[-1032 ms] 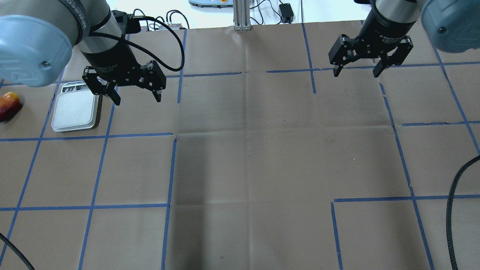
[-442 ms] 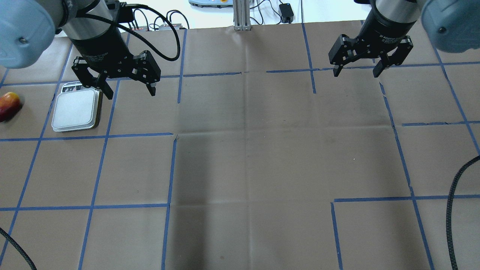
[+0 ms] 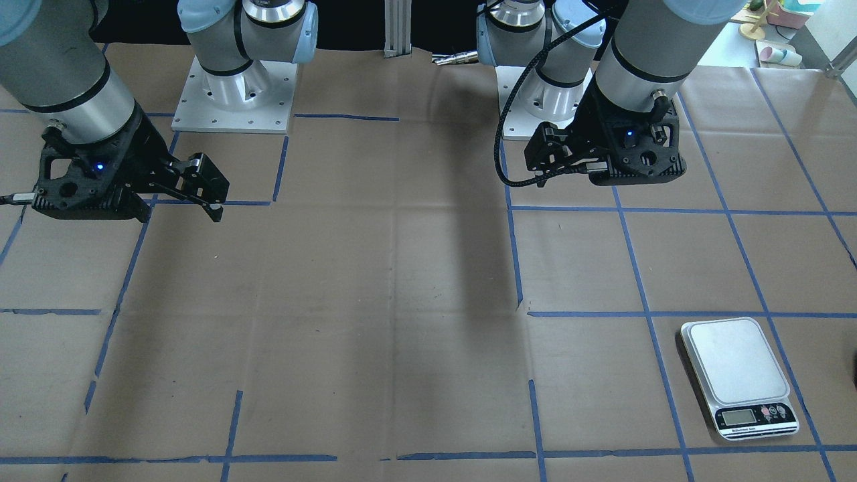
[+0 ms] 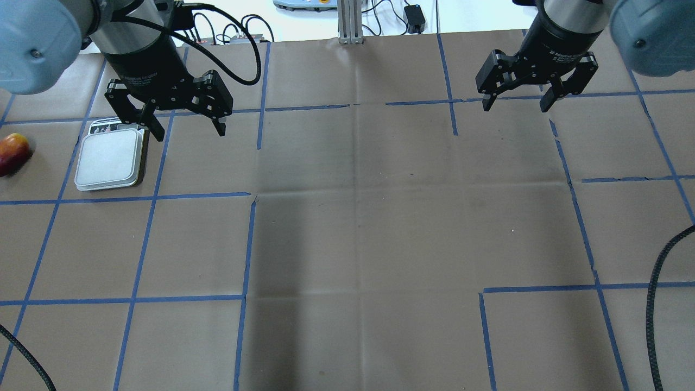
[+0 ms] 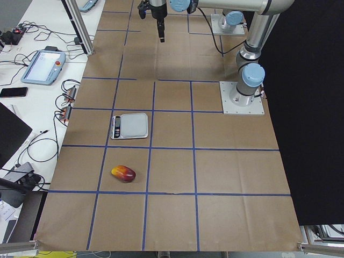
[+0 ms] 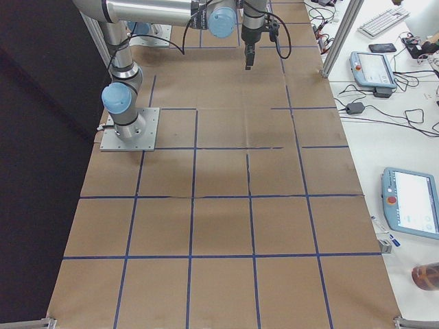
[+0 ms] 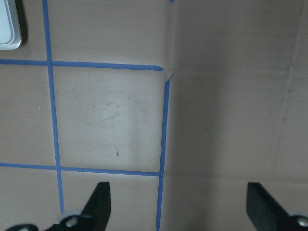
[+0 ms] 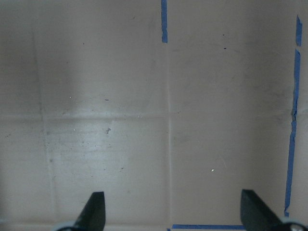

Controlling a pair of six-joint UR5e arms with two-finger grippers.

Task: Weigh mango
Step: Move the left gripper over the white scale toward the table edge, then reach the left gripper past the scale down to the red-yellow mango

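The mango [image 4: 12,153], red with a yellow tip, lies on the brown paper at the far left edge of the overhead view, and also shows in the exterior left view [image 5: 123,173]. The scale [image 4: 111,159], silver with a white platform, stands just right of it with nothing on it; it also shows in the front-facing view [image 3: 736,371]. My left gripper [image 4: 189,130] is open and empty, above the table just right of the scale's far corner. My right gripper [image 4: 516,103] is open and empty at the far right.
Blue tape lines divide the brown paper table cover [image 4: 358,228]. A black cable [image 4: 654,304] loops in at the right edge. In the left wrist view, only a corner of the scale [image 7: 7,24] shows at top left. Cables and devices lie beyond the table's far edge.
My left gripper has moved toward the far edge and slightly left, still open. The right gripper, mango and scale have not moved.
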